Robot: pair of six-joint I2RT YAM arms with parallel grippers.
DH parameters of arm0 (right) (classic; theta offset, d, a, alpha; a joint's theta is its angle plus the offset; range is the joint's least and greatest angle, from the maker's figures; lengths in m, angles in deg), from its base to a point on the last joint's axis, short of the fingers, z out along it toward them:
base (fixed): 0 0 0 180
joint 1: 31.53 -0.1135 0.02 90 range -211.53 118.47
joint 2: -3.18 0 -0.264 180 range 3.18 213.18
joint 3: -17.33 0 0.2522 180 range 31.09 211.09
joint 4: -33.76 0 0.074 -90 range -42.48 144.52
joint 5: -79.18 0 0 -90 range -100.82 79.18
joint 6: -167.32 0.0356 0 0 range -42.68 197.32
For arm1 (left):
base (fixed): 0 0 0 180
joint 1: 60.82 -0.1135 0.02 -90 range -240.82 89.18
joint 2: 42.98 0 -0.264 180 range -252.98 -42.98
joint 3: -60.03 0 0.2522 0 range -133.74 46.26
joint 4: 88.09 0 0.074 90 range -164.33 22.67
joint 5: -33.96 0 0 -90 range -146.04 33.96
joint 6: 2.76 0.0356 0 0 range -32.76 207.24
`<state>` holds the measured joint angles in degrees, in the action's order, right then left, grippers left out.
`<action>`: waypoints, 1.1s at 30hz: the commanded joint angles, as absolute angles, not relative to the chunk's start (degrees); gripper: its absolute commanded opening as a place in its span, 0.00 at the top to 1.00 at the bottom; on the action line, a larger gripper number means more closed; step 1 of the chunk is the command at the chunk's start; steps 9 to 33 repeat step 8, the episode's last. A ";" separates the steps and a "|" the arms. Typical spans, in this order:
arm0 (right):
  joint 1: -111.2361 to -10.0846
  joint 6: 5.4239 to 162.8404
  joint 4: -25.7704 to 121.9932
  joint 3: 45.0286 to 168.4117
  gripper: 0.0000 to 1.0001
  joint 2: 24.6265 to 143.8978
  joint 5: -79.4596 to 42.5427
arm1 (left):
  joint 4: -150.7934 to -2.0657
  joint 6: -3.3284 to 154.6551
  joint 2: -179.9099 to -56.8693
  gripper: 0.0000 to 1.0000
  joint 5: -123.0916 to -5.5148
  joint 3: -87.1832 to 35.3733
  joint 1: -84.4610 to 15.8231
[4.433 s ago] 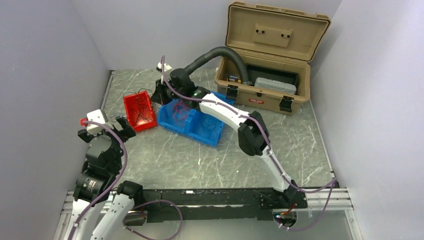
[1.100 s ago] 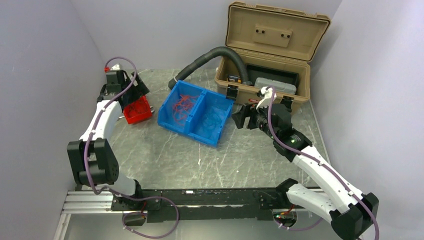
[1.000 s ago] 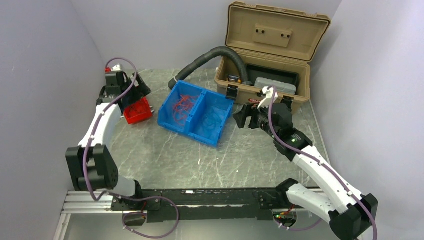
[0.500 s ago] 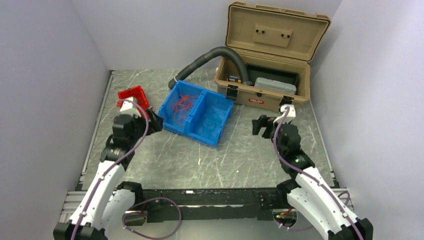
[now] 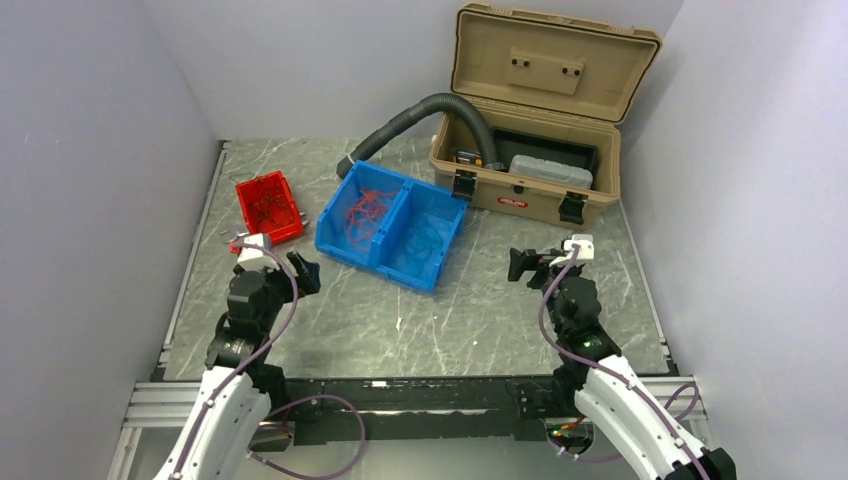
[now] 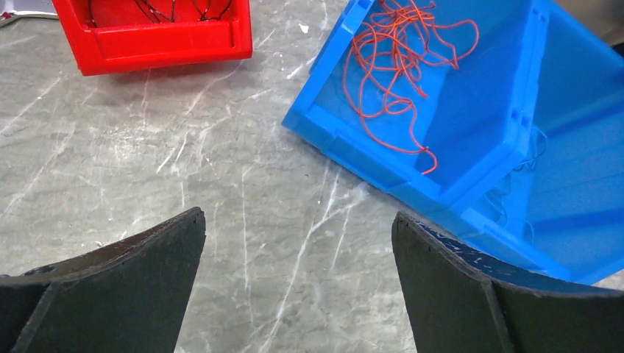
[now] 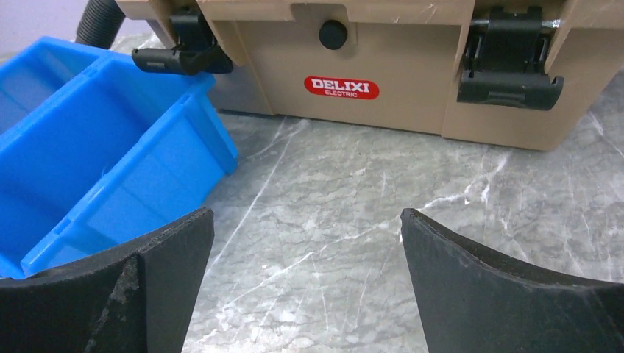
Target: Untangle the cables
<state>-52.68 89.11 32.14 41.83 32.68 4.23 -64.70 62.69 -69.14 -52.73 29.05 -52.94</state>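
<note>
On the table (image 5: 420, 330), the blue bin (image 5: 372, 258) is the place to work from. Both tools hang low on its near side. The left tool (image 6: 298, 220) is off its left corner and the right tool (image 7: 305, 217) is well off to its right. Each has its jaws spread wide and holds nothing.

The red cables (image 6: 397, 44) lie in a loose tangle in the bin's left compartment. Fine blue cables (image 5: 425, 240) lie in its right compartment, hard to make out against the plastic.

The step in hand looks like drawing both arms back from the bins. A fresh reach into the red clump would go best from straight above, clear of the bin's wall and divider. Pinch one strand near a free end and lift it slowly, so the rest slides off rather than rising with it.

Behind the bin stands the open tan toolbox (image 5: 530, 180), touching or nearly touching its far right corner. A grey hose (image 5: 420, 115) curves from the toolbox round to the bin's back. Left of the bin is a red bin (image 6: 169, 48) holding dark cables (image 5: 268, 203). None of these blocks a descent from above.
</note>
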 commanded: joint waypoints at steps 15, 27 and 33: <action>-52.67 88.70 27.31 42.34 0.00 33.50 7.50 | -69.18 65.68 -67.51 0.01 -51.97 29.86 -52.75; -52.67 88.70 27.31 42.34 0.00 33.50 7.50 | -69.18 65.68 -67.51 0.01 -51.97 29.86 -52.75; -52.67 88.70 27.31 42.34 0.00 33.50 7.50 | -69.18 65.68 -67.51 0.01 -51.97 29.86 -52.75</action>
